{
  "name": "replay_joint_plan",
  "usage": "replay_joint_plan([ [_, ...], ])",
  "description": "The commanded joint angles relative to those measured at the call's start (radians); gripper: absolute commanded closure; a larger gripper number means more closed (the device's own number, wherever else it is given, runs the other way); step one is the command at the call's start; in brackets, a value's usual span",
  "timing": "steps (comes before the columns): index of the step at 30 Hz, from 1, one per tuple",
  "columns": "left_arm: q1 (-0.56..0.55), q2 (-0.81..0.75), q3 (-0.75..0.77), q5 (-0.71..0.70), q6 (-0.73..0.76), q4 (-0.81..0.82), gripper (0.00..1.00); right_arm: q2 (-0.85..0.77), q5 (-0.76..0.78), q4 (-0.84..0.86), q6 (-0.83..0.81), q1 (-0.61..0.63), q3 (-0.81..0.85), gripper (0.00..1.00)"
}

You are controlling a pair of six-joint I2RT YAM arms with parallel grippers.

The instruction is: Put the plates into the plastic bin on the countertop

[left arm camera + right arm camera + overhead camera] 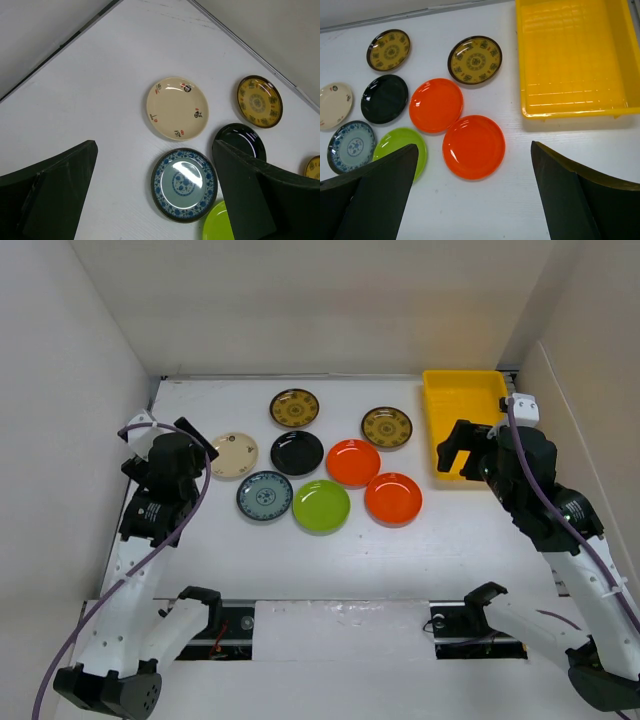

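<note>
workspace status: all plates outside the bin, both grippers wide and unloaded

1. bin. the plastic bin [462,400] sits in the far right corner of the countertop [240,550], with its long side running front to back.

2. plates. the eight plates [321,505] lie flat on the countertop to the left of the bin, in a loose cluster of three rows.
- far row: the rear brown-gold plate [294,408] lies farthest back. the right brown-gold plate [387,427] lies near the bin's left wall but apart from it.
- middle row, left to right: cream plate [234,455], black plate [297,453], rear orange plate [353,462]. the black and rear orange plates lie just beside each other with a thin gap.
- near row, left to right: blue-grey plate [265,495], lime green plate [321,505], front orange plate [393,498]. the two orange plates meet at their rims. whether the blue-grey and lime green rims touch cannot be told.

3. left gripper [154,145]. it hangs above the left side of the countertop, beside the cream plate. the jaws stand wide apart and hold nothing. its wrist view looks down on the cream and blue-grey plates.

4. right gripper [474,146]. it hangs near the bin's near left corner. the jaws stand wide apart and hold nothing. its wrist view shows the front orange plate below and the bin ahead to the right.
</note>
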Motion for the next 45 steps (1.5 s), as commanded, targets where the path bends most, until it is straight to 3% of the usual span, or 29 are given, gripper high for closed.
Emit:
replay_joint_plan([
  [1, -0.001, -0.004, -0.009, -0.021, -0.015, 0.032, 0.00, -0.006, -0.025, 0.018, -0.016, -0.006, 0.033, 0.00],
  [7, 0.011, 0.085, 0.011, 0.080, -0.110, 0.023, 0.00, -0.006, -0.175, 0.111, -0.037, -0.006, -0.016, 0.00],
  [10, 0.162, 0.149, -0.052, 0.250, -0.187, 0.111, 0.00, -0.006, -0.321, 0.201, -0.037, -0.006, -0.051, 0.00],
  [11, 0.203, 0.163, -0.087, 0.397, -0.201, 0.158, 0.00, -0.006, -0.353, 0.220, -0.037, -0.006, -0.065, 0.00],
  [13, 0.257, 0.203, -0.174, 0.482, -0.259, 0.265, 0.00, 0.016, -0.430, 0.242, -0.037, -0.006, -0.074, 0.00],
  [19, 0.257, 0.284, -0.331, 0.456, -0.319, 0.484, 0.00, 0.016, -0.553, 0.294, 0.004, 0.025, -0.125, 0.00],
  [27, 0.280, 0.534, -0.349, 0.504, -0.331, 0.690, 0.00, -0.030, -0.544, 0.321, 0.038, 0.059, -0.191, 0.00],
  [41, 0.289, 0.747, -0.257, 0.473, -0.415, 0.654, 0.35, -0.091, -0.532, 0.332, 0.093, 0.068, -0.222, 0.00],
  [45, 0.298, 0.809, -0.237, 0.473, -0.425, 0.634, 0.51, -0.101, -0.512, 0.311, 0.102, 0.068, -0.212, 0.00],
])
